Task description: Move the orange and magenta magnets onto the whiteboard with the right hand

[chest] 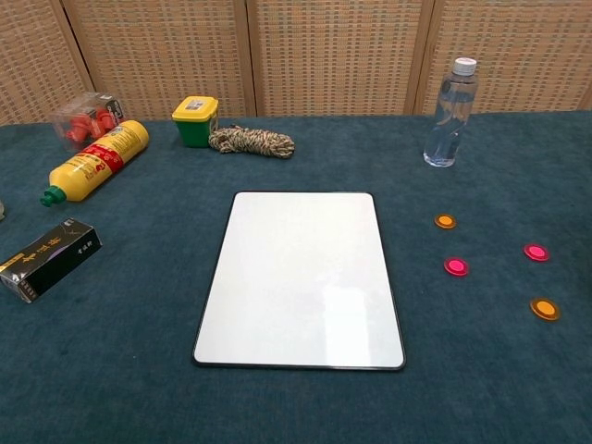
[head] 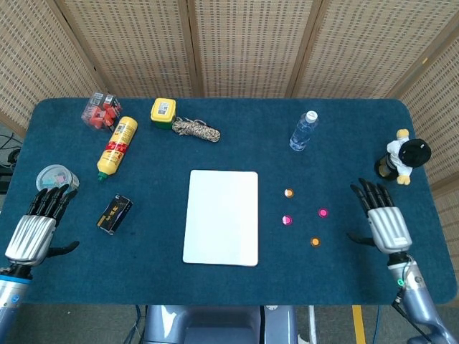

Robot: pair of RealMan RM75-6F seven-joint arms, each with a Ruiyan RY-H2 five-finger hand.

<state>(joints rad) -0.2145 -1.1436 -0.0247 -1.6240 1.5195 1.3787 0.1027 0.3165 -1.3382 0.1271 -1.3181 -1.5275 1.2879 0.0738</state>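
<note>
The whiteboard (head: 221, 216) (chest: 301, 277) lies flat at the table's middle, bare. To its right lie two orange magnets (head: 288, 193) (head: 315, 241) and two magenta magnets (head: 287, 220) (head: 323, 212); the chest view shows them too: orange (chest: 445, 221) (chest: 545, 308), magenta (chest: 455, 266) (chest: 536, 252). My right hand (head: 380, 217) hovers open over the table's right side, just right of the magnets, fingers spread and holding nothing. My left hand (head: 34, 228) hovers open at the left edge. Neither hand appears in the chest view.
A water bottle (head: 303, 131) stands behind the magnets and a small figurine (head: 403, 157) at the right edge. A yellow bottle (head: 117, 146), green-yellow box (head: 163, 112), rope coil (head: 196, 130), red items (head: 100, 111), a black box (head: 115, 213) and a round tin (head: 56, 177) occupy the left side.
</note>
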